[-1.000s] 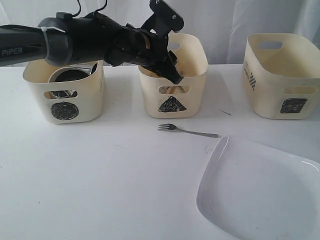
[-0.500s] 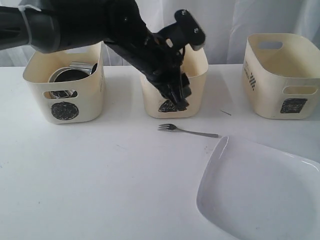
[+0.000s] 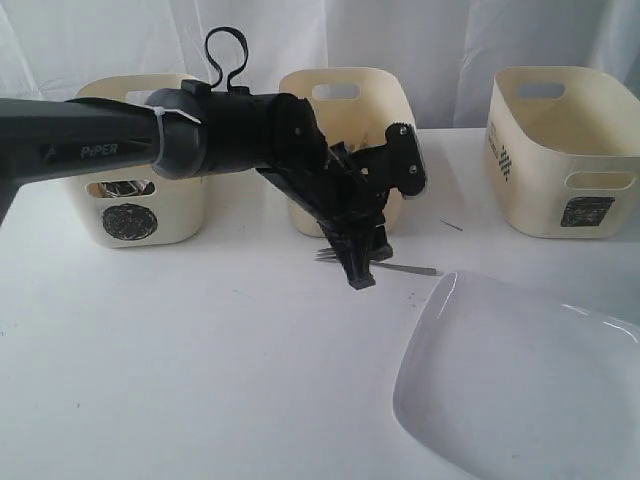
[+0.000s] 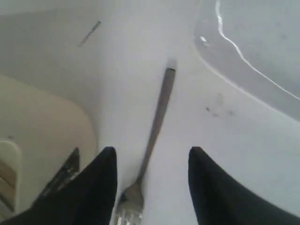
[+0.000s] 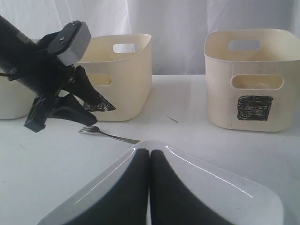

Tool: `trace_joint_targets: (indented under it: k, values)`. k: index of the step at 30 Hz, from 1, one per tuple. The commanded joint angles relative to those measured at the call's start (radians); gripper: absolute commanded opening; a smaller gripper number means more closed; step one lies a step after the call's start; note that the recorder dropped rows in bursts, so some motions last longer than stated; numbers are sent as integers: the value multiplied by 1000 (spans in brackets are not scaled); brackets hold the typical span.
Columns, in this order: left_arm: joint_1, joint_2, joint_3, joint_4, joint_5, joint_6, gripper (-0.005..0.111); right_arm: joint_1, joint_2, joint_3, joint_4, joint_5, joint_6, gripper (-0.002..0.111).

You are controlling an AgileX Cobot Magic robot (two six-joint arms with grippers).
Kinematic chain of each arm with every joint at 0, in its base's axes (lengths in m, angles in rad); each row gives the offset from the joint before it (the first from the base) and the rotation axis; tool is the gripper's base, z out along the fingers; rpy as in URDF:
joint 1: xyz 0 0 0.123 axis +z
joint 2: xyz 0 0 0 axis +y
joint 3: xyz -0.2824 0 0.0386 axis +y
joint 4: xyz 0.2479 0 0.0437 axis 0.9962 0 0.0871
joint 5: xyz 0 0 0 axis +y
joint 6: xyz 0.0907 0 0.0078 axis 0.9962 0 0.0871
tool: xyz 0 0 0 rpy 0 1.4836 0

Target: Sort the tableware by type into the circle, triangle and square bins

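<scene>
A metal fork (image 3: 405,268) lies on the white table in front of the triangle bin (image 3: 345,100), tines toward the left. My left gripper (image 3: 356,266) hangs open just above the tines. In the left wrist view the fork (image 4: 157,117) lies between the two black fingers of the left gripper (image 4: 151,154), untouched. The large white plate (image 3: 520,390) sits at the front right. My right gripper (image 5: 149,152) is shut and empty, over the plate (image 5: 225,187). The circle bin (image 3: 130,215) stands at the left and the square bin (image 3: 565,150) at the right.
The left arm (image 3: 100,150) crosses in front of the circle bin and hides most of it; some steel shows through its handle slot (image 3: 122,188). A thin dark sliver (image 3: 452,225) lies on the table between the triangle and square bins.
My left arm has swung from above the triangle bin forward and down to the fork, its gripper staying open. The fork and plate have not moved.
</scene>
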Motion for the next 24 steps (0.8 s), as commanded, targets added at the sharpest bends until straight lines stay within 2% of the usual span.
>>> trace_joint_targets:
  k: [1, 24]
  values:
    - [-2, 1, -4, -20, -103, 0, 52, -2, -5, 4, -6, -4, -1, 0]
    - [9, 105, -4, -18, -104, 2, 52, -2, -5, 4, -6, -4, -1, 0]
